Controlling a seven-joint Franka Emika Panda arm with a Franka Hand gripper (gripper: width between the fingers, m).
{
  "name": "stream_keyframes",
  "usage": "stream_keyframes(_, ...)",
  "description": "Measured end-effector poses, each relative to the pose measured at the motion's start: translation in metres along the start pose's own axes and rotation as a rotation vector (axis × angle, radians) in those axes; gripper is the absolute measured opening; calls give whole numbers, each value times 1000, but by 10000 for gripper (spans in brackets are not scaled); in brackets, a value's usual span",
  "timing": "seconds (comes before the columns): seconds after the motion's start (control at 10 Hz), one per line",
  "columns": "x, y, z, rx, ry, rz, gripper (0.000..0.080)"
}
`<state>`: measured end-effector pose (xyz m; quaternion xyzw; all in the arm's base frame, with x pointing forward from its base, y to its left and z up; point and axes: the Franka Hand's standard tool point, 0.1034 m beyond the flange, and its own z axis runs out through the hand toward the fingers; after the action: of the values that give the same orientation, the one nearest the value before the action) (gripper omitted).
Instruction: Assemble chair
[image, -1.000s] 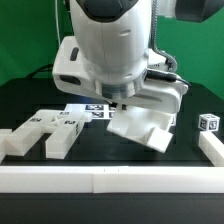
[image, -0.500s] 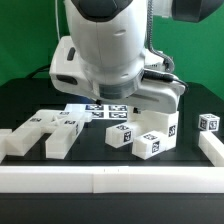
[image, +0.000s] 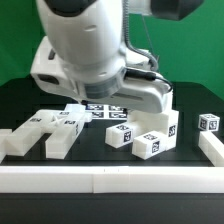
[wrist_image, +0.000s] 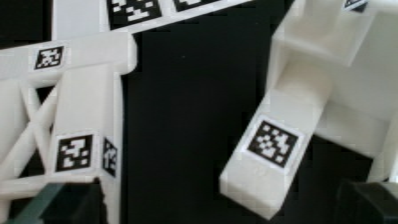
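Arm (image: 85, 45): big glossy white shell, rounded, smooth, w/ soft grey shading. Black joint band (image: 68, 6) across the top. Upper segment (image: 178, 8) twd the exterior view's right is dark grey/black. Wrist housing (image: 58, 72): white, boxy, rounded corners, pale-grey underside. Thin black cable (image: 142, 54) loops down its side on the exterior view's right. Tool (wrist_image: 217, 205): only the fingertips (wrist_image: 50, 203) show in wrist view. They're dark grey-green w/ squarish ends, blurred.
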<state>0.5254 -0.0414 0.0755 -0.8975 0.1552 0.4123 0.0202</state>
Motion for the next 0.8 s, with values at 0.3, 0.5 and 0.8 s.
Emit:
stream_keyframes(0.3, -1, 16, -17, 13, 22, 6, 649)
stream_keyframes(0.5, 0, 15, -16, 13, 23, 8, 649)
stream_keyframes(0.8, 15, 6, -32, 32, 316, -43, 649)
